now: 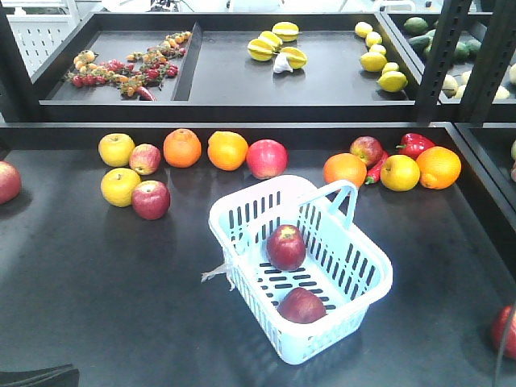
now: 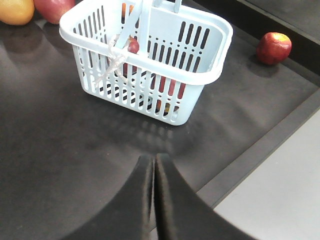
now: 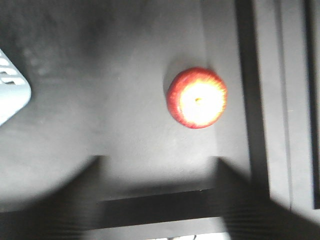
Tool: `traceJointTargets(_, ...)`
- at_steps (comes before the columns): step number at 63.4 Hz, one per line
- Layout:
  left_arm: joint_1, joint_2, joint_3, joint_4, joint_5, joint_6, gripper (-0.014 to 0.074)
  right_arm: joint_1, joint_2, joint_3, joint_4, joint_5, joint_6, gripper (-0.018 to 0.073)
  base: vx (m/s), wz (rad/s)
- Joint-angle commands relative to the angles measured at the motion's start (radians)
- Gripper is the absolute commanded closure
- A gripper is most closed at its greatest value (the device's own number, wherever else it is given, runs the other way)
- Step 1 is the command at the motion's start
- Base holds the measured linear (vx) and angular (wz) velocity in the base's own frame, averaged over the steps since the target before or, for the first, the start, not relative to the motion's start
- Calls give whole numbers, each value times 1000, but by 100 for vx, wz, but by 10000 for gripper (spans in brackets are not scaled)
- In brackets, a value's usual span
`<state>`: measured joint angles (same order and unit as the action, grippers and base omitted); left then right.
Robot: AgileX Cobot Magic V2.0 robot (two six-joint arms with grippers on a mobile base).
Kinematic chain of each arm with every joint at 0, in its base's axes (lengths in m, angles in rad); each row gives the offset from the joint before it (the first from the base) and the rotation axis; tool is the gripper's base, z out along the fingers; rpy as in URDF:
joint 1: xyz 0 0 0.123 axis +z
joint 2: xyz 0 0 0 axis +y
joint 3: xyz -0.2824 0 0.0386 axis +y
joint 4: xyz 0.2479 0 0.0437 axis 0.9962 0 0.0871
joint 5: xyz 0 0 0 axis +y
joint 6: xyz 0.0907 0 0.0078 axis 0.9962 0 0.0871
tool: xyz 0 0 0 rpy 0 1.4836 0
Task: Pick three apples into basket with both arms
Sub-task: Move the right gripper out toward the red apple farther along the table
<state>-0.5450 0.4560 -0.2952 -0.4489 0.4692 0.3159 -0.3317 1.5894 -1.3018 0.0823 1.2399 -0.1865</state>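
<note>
Exterior front-facing view gives me the pale blue basket [image 1: 300, 266] on the dark desk [image 1: 97, 298], with two dark red apples inside it: one [image 1: 285, 247] toward the basket's far end, one [image 1: 301, 305] against its near wall. Behind the basket runs a row of oranges [image 1: 182, 147], yellow apples [image 1: 117, 149] and more red ones. A further red apple [image 1: 505, 329] lies well to the right of the basket, at the frame edge.

Left wrist-mounted view: my left pincer [image 2: 154, 167] is clenched, its tips pressed together with nothing between them, hanging near the basket [image 2: 150, 75]. That lone apple [image 2: 274, 48] sits beyond the basket's right corner.

Right wrist-mounted view is blurred, but my right pincer [image 3: 157, 172] looks released, fingers spread wide, with the apple [image 3: 197, 98] just ahead of it and the basket's corner [image 3: 11, 95] off at the left.
</note>
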Motion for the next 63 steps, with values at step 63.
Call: traceJointTargets(63,-2,3,-25,-22,-57,-8,604,-7,369,-26,-137,-125,91,-92,0,0)
